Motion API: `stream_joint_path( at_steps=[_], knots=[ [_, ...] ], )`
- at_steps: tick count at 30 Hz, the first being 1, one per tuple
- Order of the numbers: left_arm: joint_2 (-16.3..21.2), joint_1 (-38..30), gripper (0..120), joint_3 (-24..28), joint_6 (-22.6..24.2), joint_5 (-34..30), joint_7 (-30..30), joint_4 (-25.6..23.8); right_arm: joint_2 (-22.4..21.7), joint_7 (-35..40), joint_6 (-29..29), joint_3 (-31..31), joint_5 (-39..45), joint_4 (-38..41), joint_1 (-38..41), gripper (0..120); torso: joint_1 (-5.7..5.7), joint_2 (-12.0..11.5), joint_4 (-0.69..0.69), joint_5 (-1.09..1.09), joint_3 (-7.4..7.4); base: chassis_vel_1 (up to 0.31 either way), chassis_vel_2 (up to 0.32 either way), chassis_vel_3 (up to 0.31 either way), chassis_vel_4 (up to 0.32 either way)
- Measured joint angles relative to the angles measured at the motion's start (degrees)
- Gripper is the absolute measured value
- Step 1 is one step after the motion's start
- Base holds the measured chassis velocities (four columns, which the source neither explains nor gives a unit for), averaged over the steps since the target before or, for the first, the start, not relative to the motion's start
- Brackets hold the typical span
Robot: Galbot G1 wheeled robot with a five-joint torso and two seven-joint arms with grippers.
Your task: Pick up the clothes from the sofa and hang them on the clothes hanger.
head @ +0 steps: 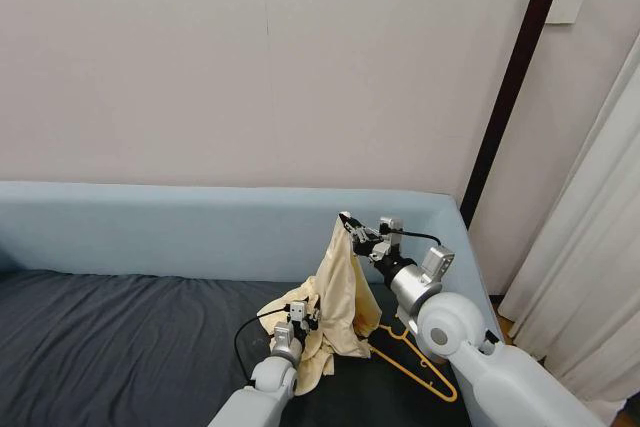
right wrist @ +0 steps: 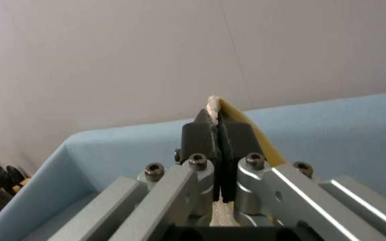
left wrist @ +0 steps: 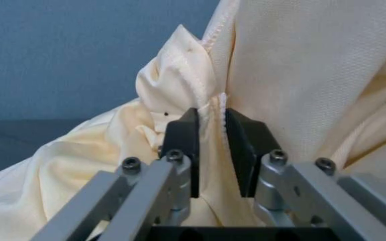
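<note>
The garment (head: 342, 292) hangs from one pinched corner above the sofa (head: 150, 232) seat, and its lower folds rest in a heap on the dark cushion. The right end effector (head: 350, 224) is clamped tight on that top corner, pads nearly touching, with only a sliver of cloth showing between them.

The left end effector (head: 300, 315) sits lower, against the draped side. Its pads are close together with a seamed fold between them, and they seem to be pinching it.

The step in hand looks like spreading the cloth between two grips so an opening can be found. The left grip should take the seam itself, not loose cloth, and the two arms should draw apart gently so neither corner slips.

The yellow hanger (head: 425, 367) lies on the cushion just beside the garment, under the right arm.
</note>
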Motion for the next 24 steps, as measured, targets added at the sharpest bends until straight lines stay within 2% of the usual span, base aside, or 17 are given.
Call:
stream_joint_path(
  at_steps=[4,12,13,16,17,21,22,23,24],
  knots=[
    [0.7,0.6,1,-0.2,0.0,0.0,-0.1,-0.8,0.0,0.0,0.0,0.0,-0.1,0.0,0.0,0,0.0,0.0,0.0,0.0,0.0,0.0,0.0,0.0,0.0],
    [3.3,1.6,0,-0.3,-0.2,-0.5,-0.4,-4.2,0.1,0.0,0.4,0.0,-0.3,-0.5,-0.1,0,0.0,0.0,-0.01,-0.02,0.0,0.0,0.0,0.0,0.0],
    [4.3,1.9,0,-0.2,-0.2,-0.9,-0.4,-5.6,0.0,0.1,0.7,0.1,-0.3,-0.7,-0.1,0,0.0,0.0,-0.01,-0.02,0.0,0.0,0.0,0.0,0.0],
    [9.0,2.9,0,0.2,-0.2,-3.7,-1.1,-14.2,-1.1,0.9,1.9,0.9,0.0,-0.8,0.0,0,0.0,0.0,0.01,-0.02,0.0,0.0,0.0,0.0,0.0],
    [9.0,2.9,0,0.2,-0.2,-3.7,-1.1,-14.2,-1.1,0.9,1.9,0.9,0.0,-0.8,0.0,0,0.0,0.0,0.01,-0.02,0.0,0.0,0.0,0.0,0.0],
    [17.3,0.6,0,0.3,-0.3,-9.7,-2.7,-26.2,-4.1,1.3,2.3,2.9,1.6,0.4,0.9,0,0.0,0.0,-0.01,-0.02,0.0,0.0,0.0,0.0,0.0],
    [19.5,-0.3,0,0.3,-0.3,-11.7,-2.9,-28.4,-4.7,1.4,2.4,3.3,1.9,0.6,1.1,0,0.0,0.0,-0.02,-0.02,0.0,0.0,0.0,0.0,0.0],
    [19.5,-0.3,0,0.3,-0.3,-11.7,-2.9,-28.4,-4.7,1.4,2.4,3.3,1.9,0.6,1.1,0,0.0,0.0,-0.02,-0.02,0.0,0.0,0.0,0.0,0.0],
    [22.5,-1.8,0,0.3,-0.3,-14.2,-3.2,-31.0,-5.6,1.5,2.4,3.9,2.3,0.9,1.5,0,0.0,0.0,-0.01,-0.02,0.01,0.0,0.0,0.0,0.0]
  ],
)
